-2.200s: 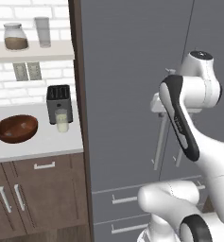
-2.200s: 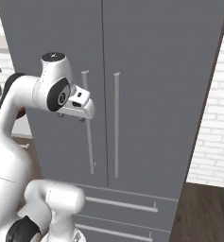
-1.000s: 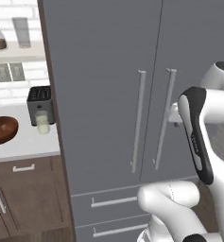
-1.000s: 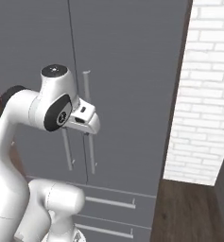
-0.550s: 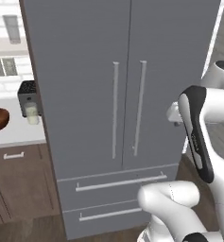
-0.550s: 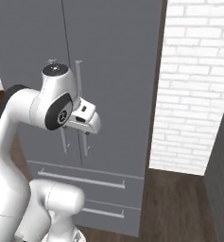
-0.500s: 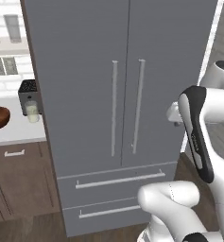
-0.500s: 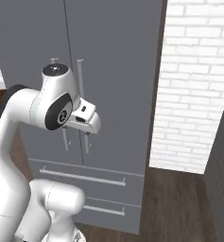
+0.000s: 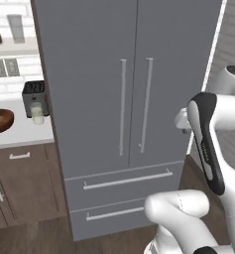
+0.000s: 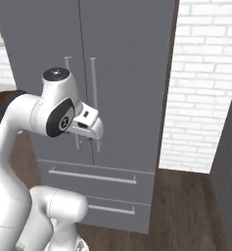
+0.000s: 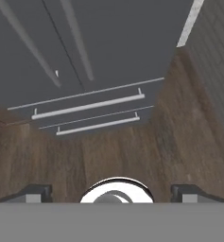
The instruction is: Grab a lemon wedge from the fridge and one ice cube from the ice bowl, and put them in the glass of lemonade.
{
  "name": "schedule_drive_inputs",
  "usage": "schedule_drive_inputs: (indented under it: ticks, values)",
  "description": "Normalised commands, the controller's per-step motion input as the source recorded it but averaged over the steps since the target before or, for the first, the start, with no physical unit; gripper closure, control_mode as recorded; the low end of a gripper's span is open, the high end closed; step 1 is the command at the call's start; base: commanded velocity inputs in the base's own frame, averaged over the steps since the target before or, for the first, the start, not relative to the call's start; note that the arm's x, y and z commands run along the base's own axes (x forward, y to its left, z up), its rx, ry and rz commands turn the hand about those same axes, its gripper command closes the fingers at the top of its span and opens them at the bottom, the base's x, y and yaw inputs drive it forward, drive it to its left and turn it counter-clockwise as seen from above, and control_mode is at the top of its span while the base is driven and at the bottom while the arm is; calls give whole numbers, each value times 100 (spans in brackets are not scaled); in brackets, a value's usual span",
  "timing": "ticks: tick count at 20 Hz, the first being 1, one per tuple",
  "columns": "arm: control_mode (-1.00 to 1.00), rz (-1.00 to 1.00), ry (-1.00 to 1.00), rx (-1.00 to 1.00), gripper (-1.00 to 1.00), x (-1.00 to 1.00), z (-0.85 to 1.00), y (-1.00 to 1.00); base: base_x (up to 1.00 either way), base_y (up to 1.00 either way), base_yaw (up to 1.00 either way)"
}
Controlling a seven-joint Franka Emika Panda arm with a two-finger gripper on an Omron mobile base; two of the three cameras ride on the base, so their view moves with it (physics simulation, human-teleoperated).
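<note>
Driving has centred the fridge (image 9: 129, 99): tall, matte grey, doors shut, handles vertical; gripper (image 11: 111, 191) spread wide, empty

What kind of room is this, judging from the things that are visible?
Most likely a home kitchen: a tall grey fridge with two doors and two drawers, a counter over brown cabinets carrying a toaster and a wooden bowl, and a white brick wall.

- A home kitchen, rendered rather than real.
- A tall grey fridge (image 9: 124, 114) with 2 upper doors and 2 drawers stands on a dark wood floor (image 10: 186, 211).
- Beside it, brown cabinets (image 9: 20, 188) carry a white counter (image 9: 20, 135) with a black toaster (image 9: 33, 94).
- White brick wall (image 10: 205, 88) on the other side.
</note>
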Motion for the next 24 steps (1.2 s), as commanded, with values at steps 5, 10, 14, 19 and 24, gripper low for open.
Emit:
schedule_drive_inputs:
  ticks: [5,10,14,19,24]
  values:
    - [100,0,0,0,-100,0,0,0,0,67,-9]
    - [100,0,0,0,-100,0,0,0,0,-17,9]
    - [100,0,0,0,-100,0,0,0,0,-23,17]
    - [100,0,0,0,-100,0,0,0,-16,-16,10]
    - [100,0,0,0,-100,0,0,0,-42,-8,0]
